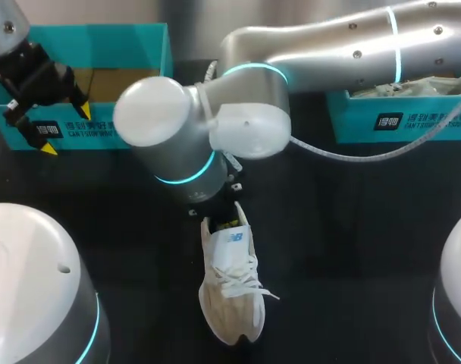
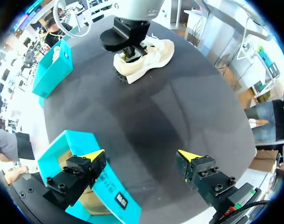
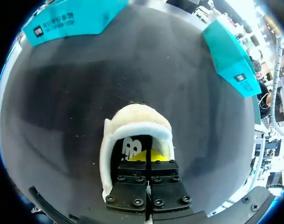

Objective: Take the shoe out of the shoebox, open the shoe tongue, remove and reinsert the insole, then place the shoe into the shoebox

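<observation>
Shoe (image 1: 230,296) (image 2: 153,56) (image 3: 137,123): one cream-white lace-up sneaker, upright on its sole near the middle of the black table (image 1: 352,227) (image 2: 179,116) (image 3: 62,116), outside both boxes, heel toward the boxes, toe toward the robot's side; laces tied loosely, ends trailing to one side. Opening dark inside, a pale logo visible in the right wrist view. Right gripper (image 1: 224,216) (image 2: 128,55) (image 3: 149,156): set straight down into the shoe's opening at the heel end, fingers drawn together with no gap between the black finger blocks, yellow tips down inside the collar; whether anything thin is pinched between them cannot be made out. Right arm (image 1: 329,45): enters from the right, reaches past the middle, wrist directly above the heel, a white cable (image 1: 352,155) looping beneath it. Shoebox (image 1: 101,34) (image 2: 109,186): teal, lid off, brown inside, at the far left of the table, well apart from the shoe. Left gripper (image 1: 66,130) (image 2: 141,156): fingers spread wide, gripping nothing, one finger over the shoebox's near wall, the other over bare table. Second teal box (image 1: 412,121) (image 2: 51,70): far right of the table, pale contents not identifiable.
</observation>
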`<state>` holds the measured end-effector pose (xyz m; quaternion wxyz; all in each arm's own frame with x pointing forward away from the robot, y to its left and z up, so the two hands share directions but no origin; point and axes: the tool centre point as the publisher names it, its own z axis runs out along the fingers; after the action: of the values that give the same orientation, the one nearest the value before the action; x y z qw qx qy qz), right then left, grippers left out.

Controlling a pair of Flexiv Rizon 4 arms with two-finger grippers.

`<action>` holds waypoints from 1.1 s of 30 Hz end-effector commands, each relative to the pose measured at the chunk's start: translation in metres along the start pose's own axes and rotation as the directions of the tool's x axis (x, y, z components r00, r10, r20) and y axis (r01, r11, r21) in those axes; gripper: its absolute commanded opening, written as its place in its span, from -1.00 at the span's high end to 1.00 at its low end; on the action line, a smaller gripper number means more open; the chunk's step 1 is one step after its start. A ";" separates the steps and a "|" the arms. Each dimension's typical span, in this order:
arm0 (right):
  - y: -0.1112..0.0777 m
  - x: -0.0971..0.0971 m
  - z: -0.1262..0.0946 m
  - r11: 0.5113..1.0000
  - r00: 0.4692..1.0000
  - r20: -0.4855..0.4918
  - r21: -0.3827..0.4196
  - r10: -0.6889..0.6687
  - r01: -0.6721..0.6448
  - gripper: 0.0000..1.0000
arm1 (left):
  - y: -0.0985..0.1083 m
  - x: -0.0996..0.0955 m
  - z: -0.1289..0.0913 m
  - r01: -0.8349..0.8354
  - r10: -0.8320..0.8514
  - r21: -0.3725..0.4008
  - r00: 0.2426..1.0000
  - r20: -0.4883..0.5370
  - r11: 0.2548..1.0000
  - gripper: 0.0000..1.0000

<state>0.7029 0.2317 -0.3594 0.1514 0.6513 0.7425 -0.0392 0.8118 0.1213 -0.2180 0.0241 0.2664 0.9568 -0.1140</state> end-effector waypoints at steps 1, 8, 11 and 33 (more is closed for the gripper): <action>-0.001 0.011 -0.006 0.993 0.993 -0.012 -0.009 0.115 -0.115 1.00 | 0.000 0.001 0.000 -0.001 0.001 -0.002 1.000 0.000 1.000 -1.00; 0.007 0.019 0.020 0.989 0.985 -0.126 0.101 0.119 -0.106 1.00 | 0.000 0.001 0.000 -0.001 0.001 -0.002 1.000 0.000 1.000 -1.00; 0.006 0.022 0.030 0.985 0.981 -0.146 0.137 0.127 -0.107 1.00 | 0.000 0.001 0.000 -0.001 0.001 -0.002 1.000 0.000 1.000 -1.00; 0.018 0.014 0.006 0.996 0.995 -0.049 -0.012 0.084 -0.085 1.00 | 0.000 0.001 0.000 -0.001 0.001 -0.002 1.000 0.000 1.000 -1.00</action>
<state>0.7237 0.2444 -0.3641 0.1238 0.6782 0.7240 -0.0235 0.8118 0.1213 -0.2182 0.0242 0.2663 0.9568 -0.1142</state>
